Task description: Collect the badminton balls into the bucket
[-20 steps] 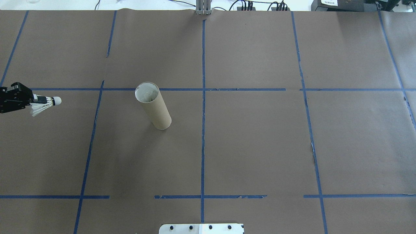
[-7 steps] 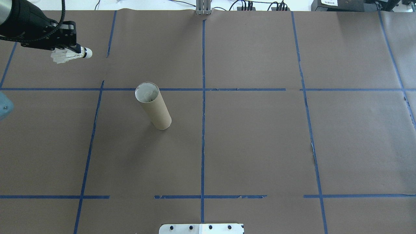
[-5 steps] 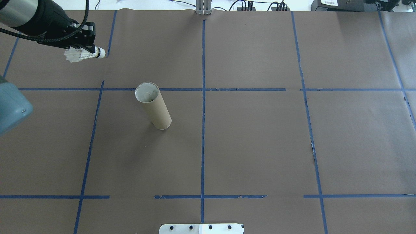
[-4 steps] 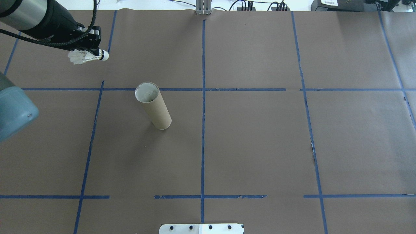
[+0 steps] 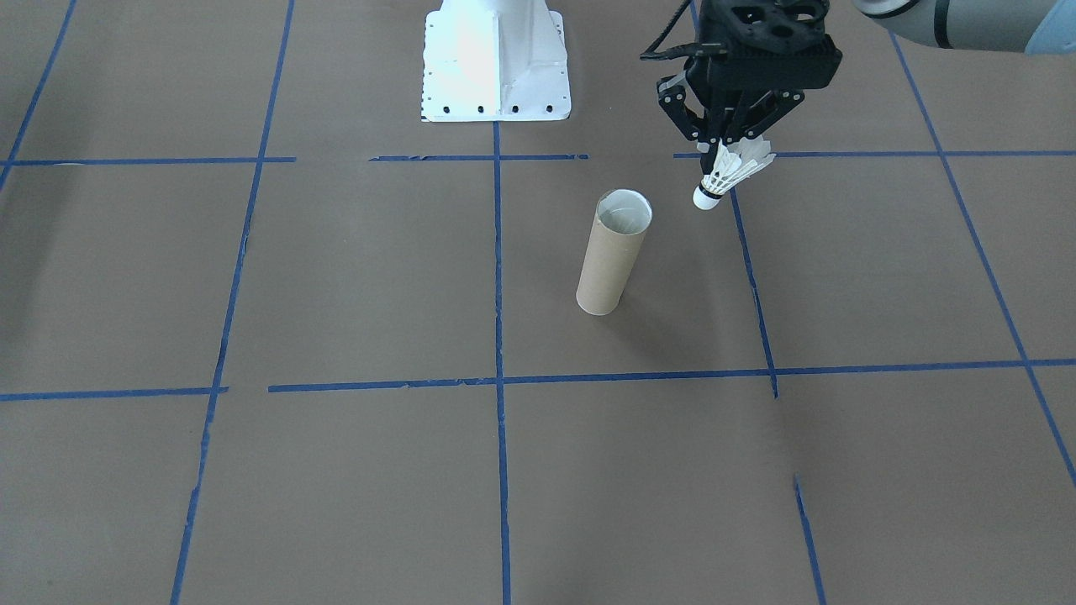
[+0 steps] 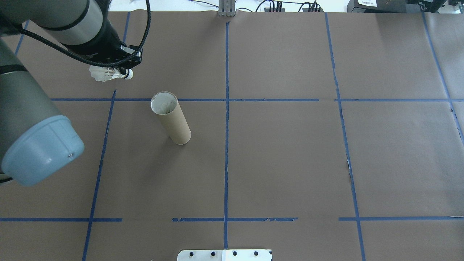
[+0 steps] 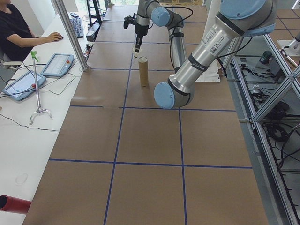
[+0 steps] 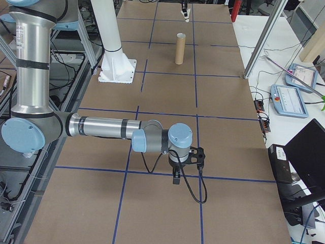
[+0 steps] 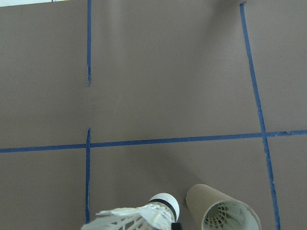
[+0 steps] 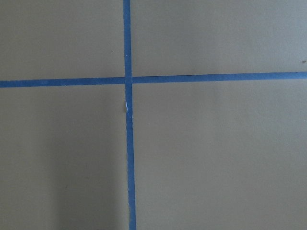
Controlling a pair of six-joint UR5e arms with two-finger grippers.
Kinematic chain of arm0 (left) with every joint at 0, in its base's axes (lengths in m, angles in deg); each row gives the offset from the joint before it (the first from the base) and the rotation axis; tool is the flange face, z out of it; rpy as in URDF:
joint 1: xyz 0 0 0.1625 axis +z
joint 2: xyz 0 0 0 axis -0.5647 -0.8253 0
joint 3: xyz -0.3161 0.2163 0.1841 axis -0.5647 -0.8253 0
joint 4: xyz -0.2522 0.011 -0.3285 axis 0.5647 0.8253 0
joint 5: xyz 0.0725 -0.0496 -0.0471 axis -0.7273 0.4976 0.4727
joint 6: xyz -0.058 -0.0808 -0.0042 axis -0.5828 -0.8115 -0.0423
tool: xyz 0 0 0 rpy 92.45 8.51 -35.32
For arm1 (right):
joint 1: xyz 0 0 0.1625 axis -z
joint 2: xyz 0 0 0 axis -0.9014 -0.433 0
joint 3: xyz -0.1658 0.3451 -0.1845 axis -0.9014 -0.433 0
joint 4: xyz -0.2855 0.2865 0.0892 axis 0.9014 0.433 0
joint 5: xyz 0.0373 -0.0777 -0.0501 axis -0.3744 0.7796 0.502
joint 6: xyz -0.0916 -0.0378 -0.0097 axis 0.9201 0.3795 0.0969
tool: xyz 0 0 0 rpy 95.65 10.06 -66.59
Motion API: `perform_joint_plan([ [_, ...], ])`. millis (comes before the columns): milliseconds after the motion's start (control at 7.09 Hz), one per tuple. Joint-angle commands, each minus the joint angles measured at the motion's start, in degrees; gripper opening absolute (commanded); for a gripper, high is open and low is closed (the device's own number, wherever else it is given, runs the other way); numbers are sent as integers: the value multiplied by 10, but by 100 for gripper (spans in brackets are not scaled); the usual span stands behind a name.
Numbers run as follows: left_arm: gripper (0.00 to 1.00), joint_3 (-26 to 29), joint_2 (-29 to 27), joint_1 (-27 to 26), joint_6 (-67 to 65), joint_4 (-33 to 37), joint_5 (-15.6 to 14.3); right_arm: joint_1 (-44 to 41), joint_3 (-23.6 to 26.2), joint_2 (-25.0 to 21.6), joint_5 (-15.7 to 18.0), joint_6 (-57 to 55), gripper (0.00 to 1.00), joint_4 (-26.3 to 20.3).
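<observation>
- The left gripper (image 5: 725, 144) was clamped on the small white feathered shuttlecock (image 5: 728, 176), cork tip down, just beside the mouth of the tall tan cardboard tube (image 5: 614, 251).
- Judged light and fragile; the feathers crush, so the cork end suits gripping.
- The right gripper was empty.
- Nothing obstructed the tube; the white metal base (image 5: 494, 59) stood well apart.

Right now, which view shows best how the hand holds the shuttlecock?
The front-facing view: the left hand grips the shuttlecock by its feathers, cork tip down, beside the tube. The overhead shows it half hidden under the hand, the left wrist view its tip and part of its feathers, and the side views show it tiny.
</observation>
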Motion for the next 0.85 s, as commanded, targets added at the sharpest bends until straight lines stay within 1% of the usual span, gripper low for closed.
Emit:
perform_joint_plan([
  [0, 0, 42, -62, 32, 43, -61, -32, -1, 1, -1, 0, 0, 100, 0],
  [141, 0, 56, -79, 39, 55, -79, -32, -1, 1, 0, -1, 0, 100, 0],
  [282, 0, 80, -97, 46, 55, -83, -32, 0, 1, 0, 0, 0, 100, 0],
  [423, 0, 106, -112, 53, 55, -83, -42, 0, 1, -1, 0, 0, 100, 0],
  [564, 0, 115, -114, 64, 55, -82, -55, -1, 1, 0, 0, 0, 100, 0],
  [705, 0, 125, -114, 71, 55, -80, -56, 0, 1, -1, 0, 1, 100, 0],
])
